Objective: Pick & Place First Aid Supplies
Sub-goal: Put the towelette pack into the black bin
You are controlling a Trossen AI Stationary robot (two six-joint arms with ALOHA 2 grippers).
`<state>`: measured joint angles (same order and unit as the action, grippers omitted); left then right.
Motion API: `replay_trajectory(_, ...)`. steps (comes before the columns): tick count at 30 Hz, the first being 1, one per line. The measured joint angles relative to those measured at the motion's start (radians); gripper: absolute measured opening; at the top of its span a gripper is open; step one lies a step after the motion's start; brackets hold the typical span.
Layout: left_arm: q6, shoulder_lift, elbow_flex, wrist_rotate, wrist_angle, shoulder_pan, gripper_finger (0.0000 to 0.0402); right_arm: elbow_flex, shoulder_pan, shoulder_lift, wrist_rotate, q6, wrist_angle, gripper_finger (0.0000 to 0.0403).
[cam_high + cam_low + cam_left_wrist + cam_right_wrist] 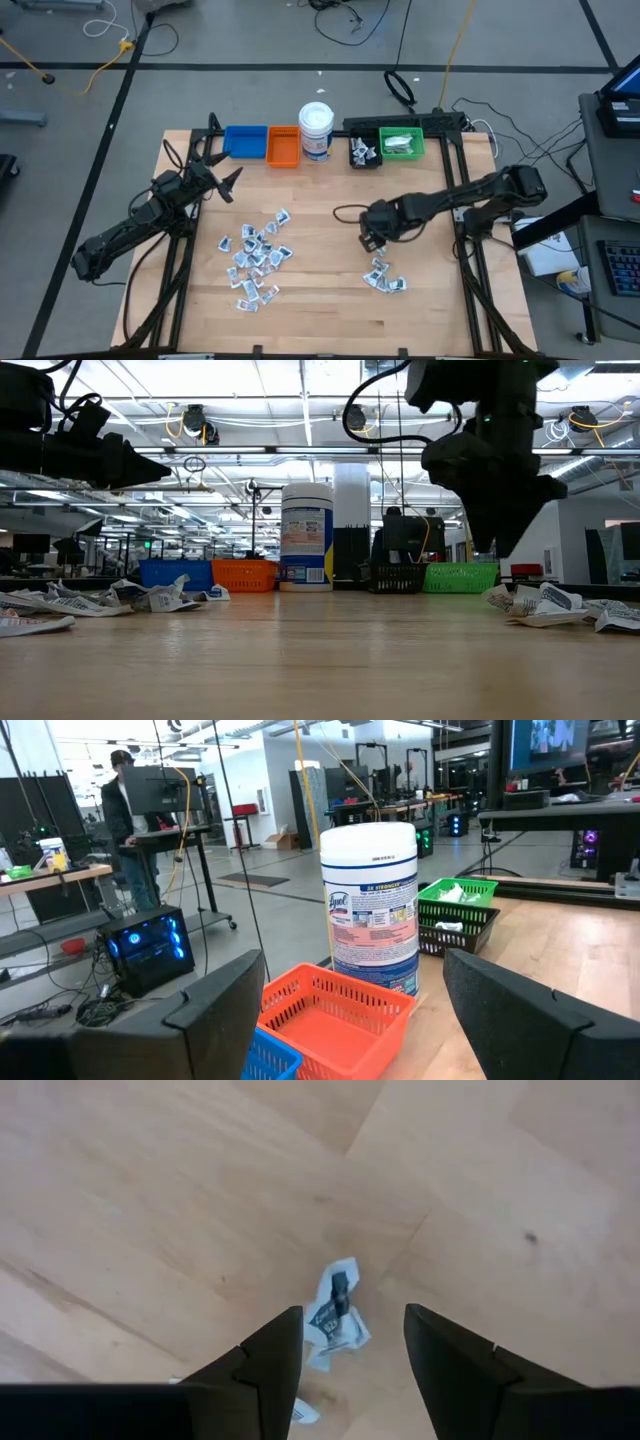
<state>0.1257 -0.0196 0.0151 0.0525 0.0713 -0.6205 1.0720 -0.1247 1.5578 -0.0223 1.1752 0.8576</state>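
The first aid supplies are small white and light-blue wrapped packets lying flat on the wooden table. A large heap (255, 255) lies left of centre and a small heap (385, 280) lies near the right front. My right gripper (372, 240) hangs just above the table beside the small heap, pointing down and open, with nothing between its fingers. One crumpled packet (330, 1325) lies on the wood below the gap. My left gripper (225, 183) waits open and level at the left, facing the bins.
Along the far edge stand a blue bin (245, 142), an orange bin (283, 147), a white jar with a blue label (316, 130), a black bin (363, 152) and a green bin (402, 145). The black and green bins have packets in them. A person stands at a desk beyond the table.
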Motion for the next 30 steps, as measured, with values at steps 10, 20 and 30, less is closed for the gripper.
replay_trajectory(10,0.000,0.000,0.000,0.000,0.000,0.000,0.0310,-0.045,-0.063,0.044,0.024,0.044,-0.100,0.0169)
replay_trajectory(20,0.000,0.000,0.000,0.000,0.000,0.000,0.0310,-0.046,-0.063,0.139,0.055,0.041,-0.148,0.0169)
replay_trajectory(30,0.000,0.000,0.000,0.000,0.000,0.000,0.0310,-0.045,-0.067,0.153,0.054,0.013,-0.158,0.0082)
